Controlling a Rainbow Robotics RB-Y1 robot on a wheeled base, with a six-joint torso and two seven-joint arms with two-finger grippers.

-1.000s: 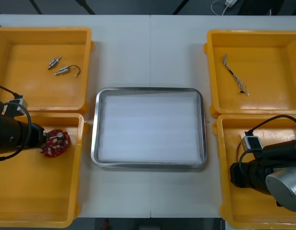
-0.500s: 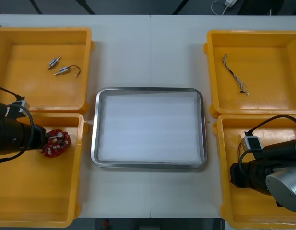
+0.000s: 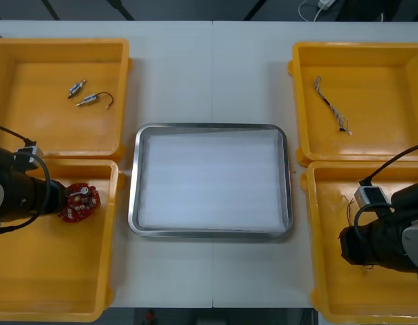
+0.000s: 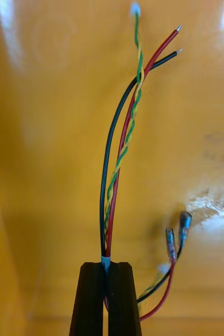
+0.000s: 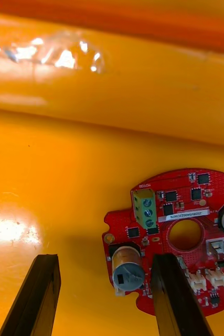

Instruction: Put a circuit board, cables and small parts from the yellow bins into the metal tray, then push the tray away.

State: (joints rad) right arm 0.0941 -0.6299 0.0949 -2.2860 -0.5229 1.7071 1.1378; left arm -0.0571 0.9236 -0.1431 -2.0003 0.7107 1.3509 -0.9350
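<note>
A round red circuit board [image 3: 78, 202] lies in the near left yellow bin [image 3: 53, 271]. My left gripper [image 3: 62, 201] is at the board's left edge and open. In the left wrist view the board [image 5: 174, 231] lies on the bin floor with one finger [image 5: 177, 294] over its edge; the left gripper [image 5: 105, 257] holds nothing. My right gripper [image 3: 349, 246] hangs in the near right bin [image 3: 330, 284]. In the right wrist view the right gripper [image 4: 106, 268] is shut on a bundle of black, red and twisted yellow-green cables [image 4: 117, 157].
The metal tray [image 3: 133, 183], white inside, sits at the table's middle between the bins. Two small metal parts [image 3: 87, 95] lie in the far left bin. A thin twisted cable [image 3: 330, 105] lies in the far right bin.
The right arm has risen a little with the cables in its grip. The left arm has come down slightly; the board has not moved.
</note>
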